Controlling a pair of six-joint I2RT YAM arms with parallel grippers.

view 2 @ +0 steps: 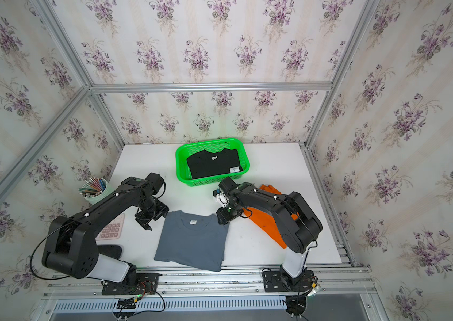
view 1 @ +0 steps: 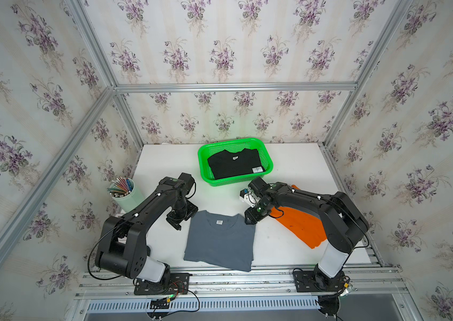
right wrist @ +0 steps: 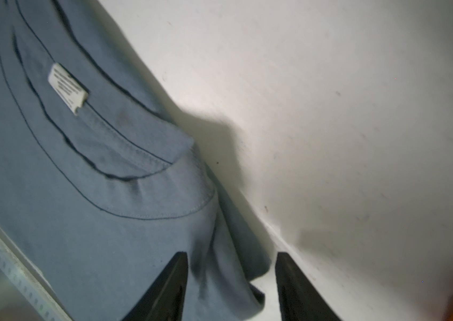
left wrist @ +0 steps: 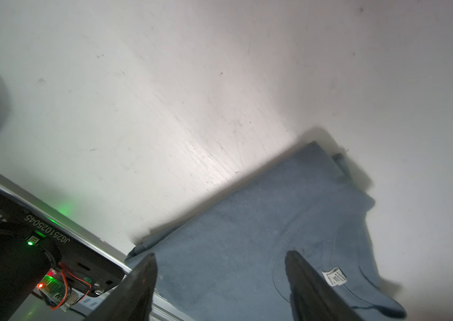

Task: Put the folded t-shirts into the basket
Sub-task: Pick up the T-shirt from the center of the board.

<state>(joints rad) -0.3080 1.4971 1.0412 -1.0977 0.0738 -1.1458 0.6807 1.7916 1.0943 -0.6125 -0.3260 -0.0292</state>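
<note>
The grey shirt (view 1: 219, 241) lies flat at lower centre in both top views. The left gripper (left wrist: 219, 254) and right gripper (right wrist: 232, 253), jaws spread, hover at its upper corners, holding nothing. The black shirt (view 1: 233, 165) sits in the basket (view 1: 219, 182) above; the orange shirt (view 1: 300, 228) lies at right.

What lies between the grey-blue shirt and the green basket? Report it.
Only bare white table between grey-blue shirt and basket, in both top views.

In both top views: basket (view 1: 233, 181), upper centre, holds one tee (view 1: 233, 166). Second tee (view 1: 219, 244), lower centre, lies between left gripper (view 1: 176, 224) and right gripper (view 1: 248, 220). Third tee (view 1: 300, 228), at right, lies under the right arm. Cup (view 1: 128, 200) stands at left.
</note>
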